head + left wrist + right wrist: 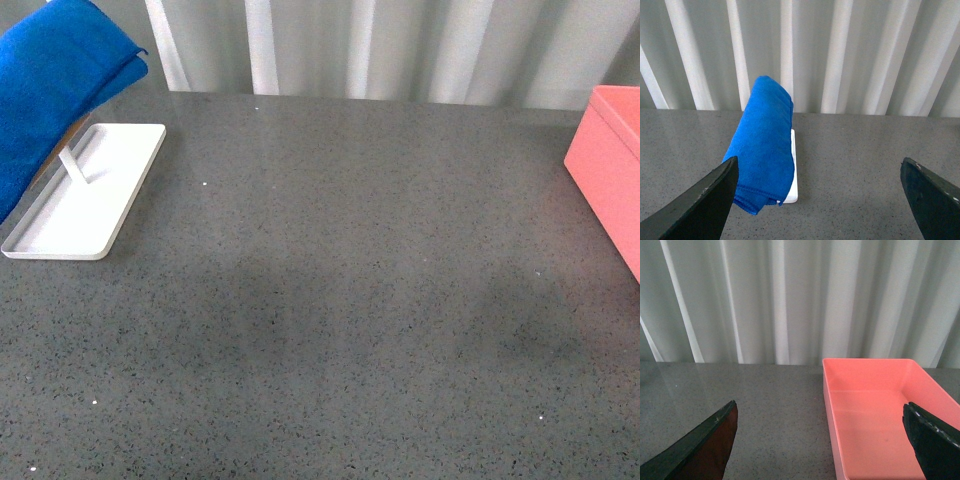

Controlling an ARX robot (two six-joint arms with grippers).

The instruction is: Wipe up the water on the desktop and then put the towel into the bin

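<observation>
The towel (50, 90) hangs draped above the white tray (95, 205) at the far left of the desktop (350, 300), a dark grey stone-look slab flecked black and white, and the pink bin (612, 160) sits at the right edge, well apart from it. Behind the desktop, a pale pleated curtain (400, 45) closes off the room. The left gripper (819, 160) is spread wide, facing the towel, and the right gripper (820, 404) is spread wide, facing the bin, neither touching anything.
</observation>
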